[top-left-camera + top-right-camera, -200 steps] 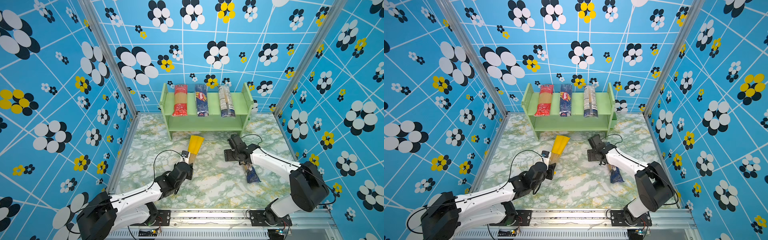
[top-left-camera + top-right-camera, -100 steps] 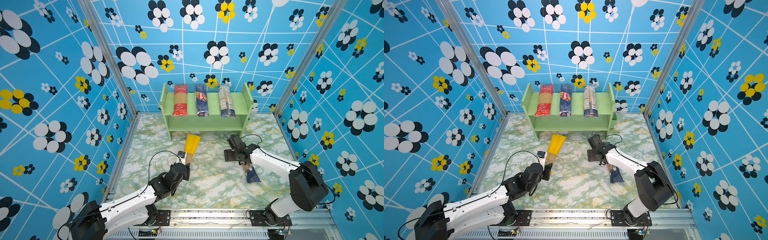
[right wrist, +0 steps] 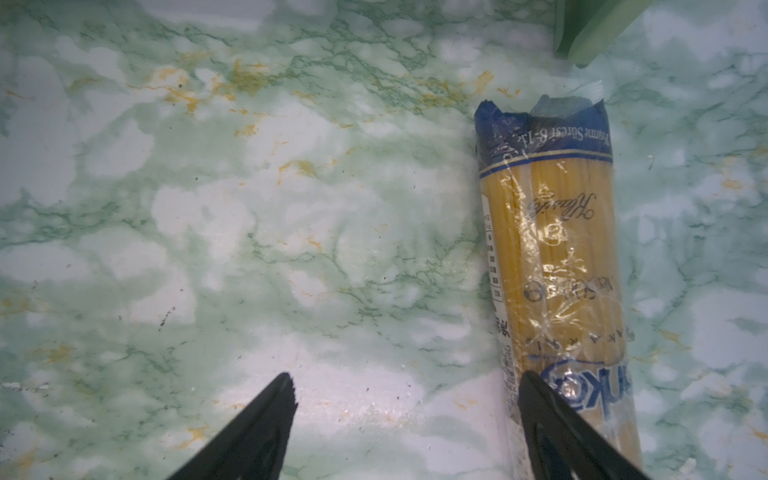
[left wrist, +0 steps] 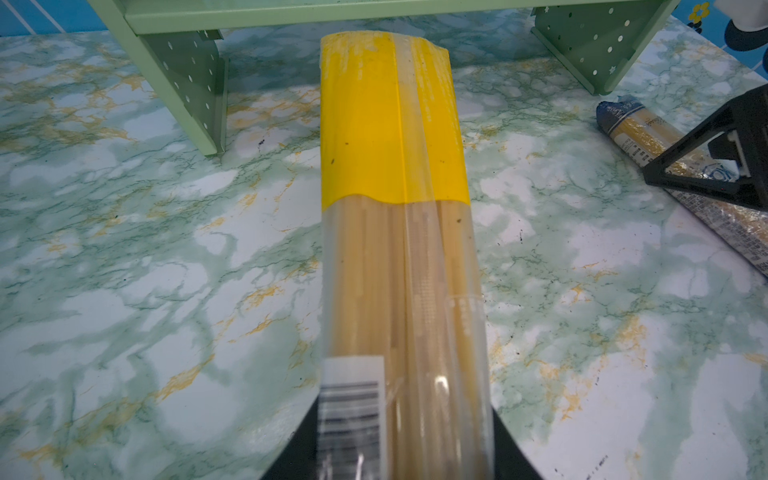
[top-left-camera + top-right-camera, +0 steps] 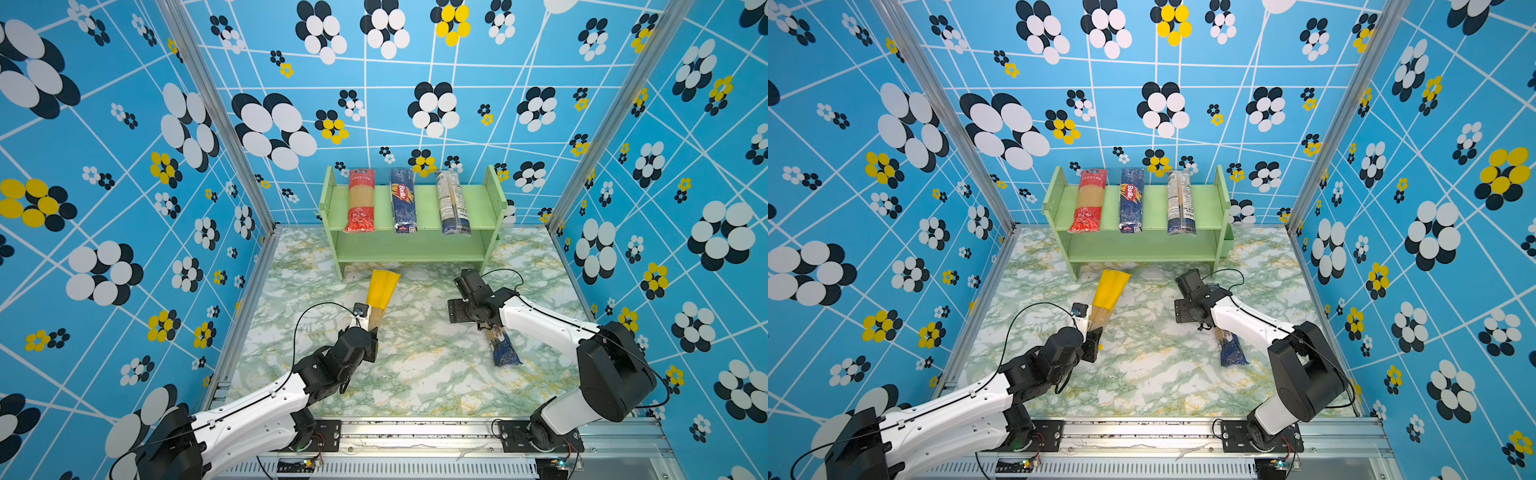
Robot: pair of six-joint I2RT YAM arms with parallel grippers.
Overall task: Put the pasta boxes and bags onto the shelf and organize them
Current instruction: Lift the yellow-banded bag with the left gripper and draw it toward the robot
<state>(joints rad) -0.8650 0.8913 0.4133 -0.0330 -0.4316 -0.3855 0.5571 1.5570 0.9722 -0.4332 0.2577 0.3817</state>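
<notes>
Left gripper (image 5: 371, 337), lower centre-left in a top view: jaws closed partway on the clear end of the yellow-topped bag (image 5: 382, 291), which runs up-frame, its yellow end just short of the shelf (image 5: 411, 248). Cannot tell whether that far end is lifted clear of the worktop (image 5: 415, 382). Shelf at upper centre, top tier, left to right: red bag (image 5: 360, 201), dark blue Barilla pack (image 5: 402, 201), blue pack with white label (image 5: 453, 203), lying parallel with gaps between and front ends overhanging the edge. Bottom tier looks bare. Right gripper (image 3: 407, 380), centre-right: jaws spread wide over bare worktop, holding nothing; one finger overlaps the edge of the clear bag with blue end (image 3: 552, 249), which lies flat at right of centre, its far end close to the shelf's right leg. Tally as judged: three of five packs shelved, a fourth in hand and aimed at the shelf, the fifth not yet grasped. Free space remains at the top tier's right end and all along the bottom.
</notes>
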